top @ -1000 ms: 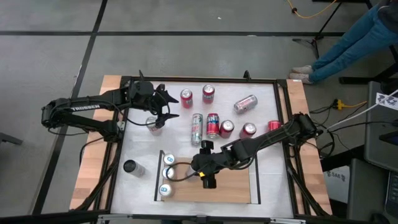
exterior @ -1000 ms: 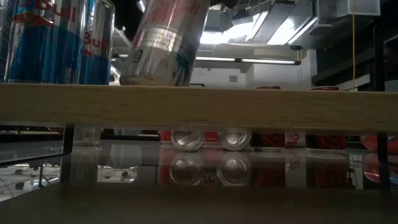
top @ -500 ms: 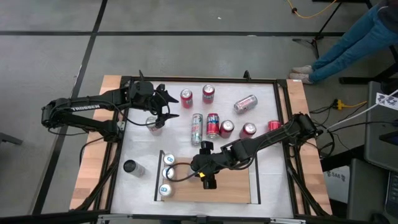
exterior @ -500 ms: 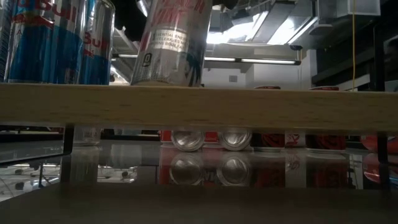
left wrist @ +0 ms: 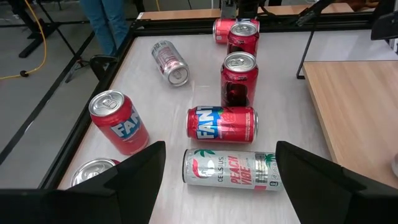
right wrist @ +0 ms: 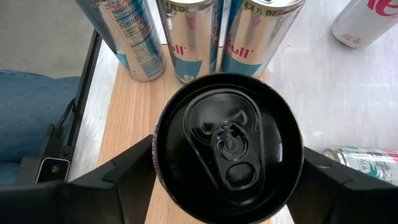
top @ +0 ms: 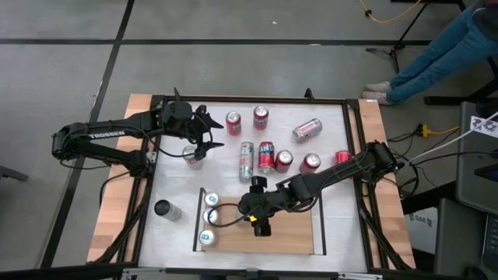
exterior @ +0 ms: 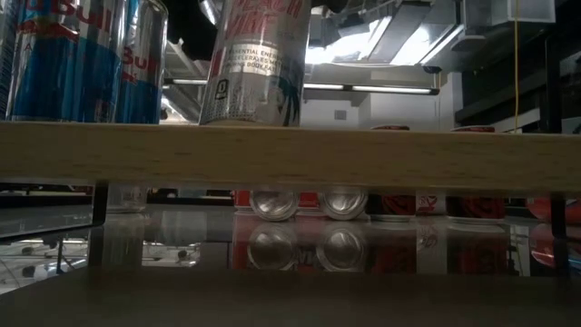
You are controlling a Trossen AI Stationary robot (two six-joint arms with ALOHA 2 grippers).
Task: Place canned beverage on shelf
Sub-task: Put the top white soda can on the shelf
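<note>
A: Where's the right pincer [top: 258, 218]?

B: Lower centre of the high view, over the shelf [top: 296, 233], clasping the black-topped can [right wrist: 228, 146].

A: What's just changed?

B: In the low view that can [exterior: 257, 62] was leaning a second ago; now it stands upright on the board, beside the blue cans [exterior: 82, 59].

A: So?

B: I'd judge it's seated and ready for letting go.

A: The left pincer [top: 212, 132]?

B: Spread wide, empty, waiting in the upper left of the bench [top: 334, 136].
</note>
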